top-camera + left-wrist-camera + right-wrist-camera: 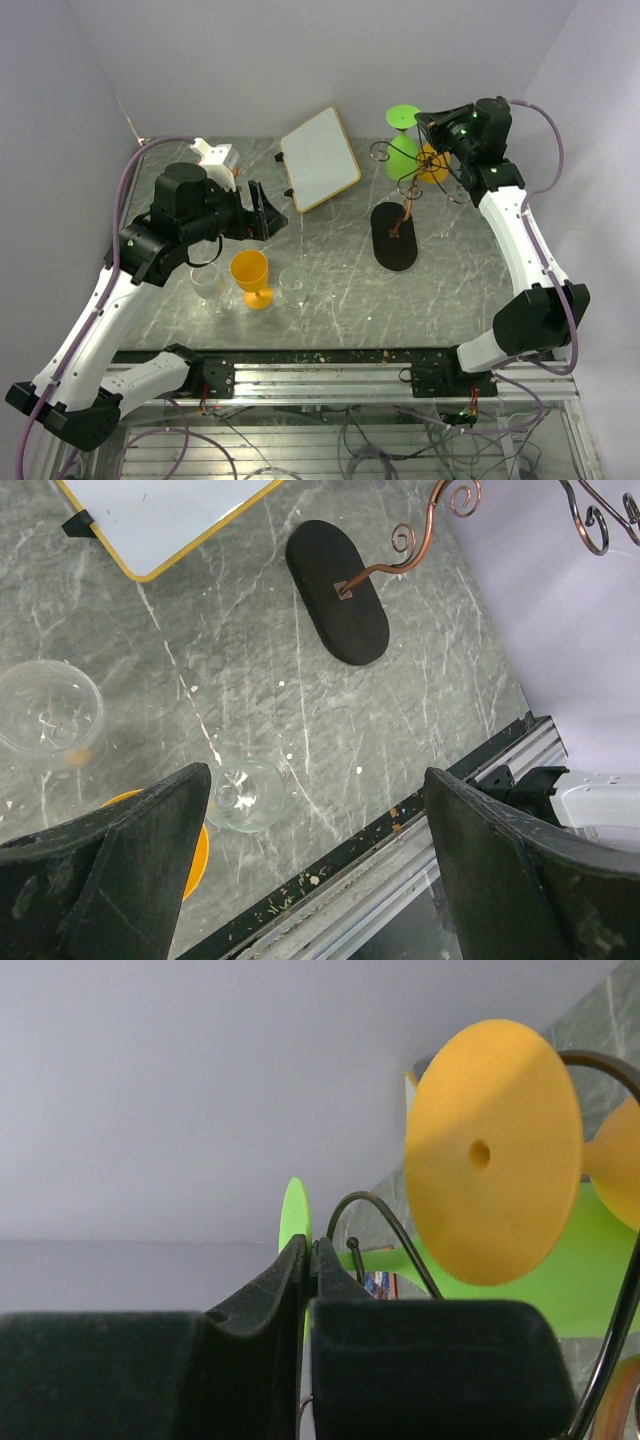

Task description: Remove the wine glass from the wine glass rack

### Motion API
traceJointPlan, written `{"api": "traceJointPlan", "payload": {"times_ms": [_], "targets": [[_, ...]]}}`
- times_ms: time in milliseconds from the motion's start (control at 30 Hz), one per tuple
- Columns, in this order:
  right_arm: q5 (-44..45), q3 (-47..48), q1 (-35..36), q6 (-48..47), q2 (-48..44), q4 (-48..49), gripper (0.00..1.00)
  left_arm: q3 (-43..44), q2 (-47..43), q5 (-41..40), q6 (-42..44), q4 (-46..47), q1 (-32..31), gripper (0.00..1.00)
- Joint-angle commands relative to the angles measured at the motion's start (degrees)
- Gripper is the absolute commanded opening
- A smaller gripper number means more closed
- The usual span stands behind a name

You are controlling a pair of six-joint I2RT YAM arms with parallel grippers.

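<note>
The right tool [308,1250] is pinched shut by the wine glass rack [393,240] (left tool [318,790] gapes wide, empty).

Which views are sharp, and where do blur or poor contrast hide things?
Top view: even light, all sharp, but the clear glasses nearly vanish on the marble table. Left wrist view: table sharp, left fingers dark and soft. Right wrist view: shut right fingers blurred, orange foot slightly soft.
</note>
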Motion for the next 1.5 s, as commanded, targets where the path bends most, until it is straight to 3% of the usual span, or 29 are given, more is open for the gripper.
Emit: {"api": "traceJointPlan", "payload": {"times_ms": [0, 1033, 1467], "targets": [[4.2, -0.8, -0.5, 0.6, -3.2, 1.2, 0.0, 1.4, -0.8, -0.6, 0.1, 0.3, 0.4, 0.98], [-1.0, 5.9, -0.3, 1.3, 3.6, 0.7, 0.0, 2.0, -1.0, -0.7, 0.5, -0.1, 0.4, 0.98], [6.8, 6.5, 1.4, 0.6, 2.1, -2.4, 0.0, 2.4, -1.3, -0.8, 1.0, -0.9, 0.4, 0.98]]}}
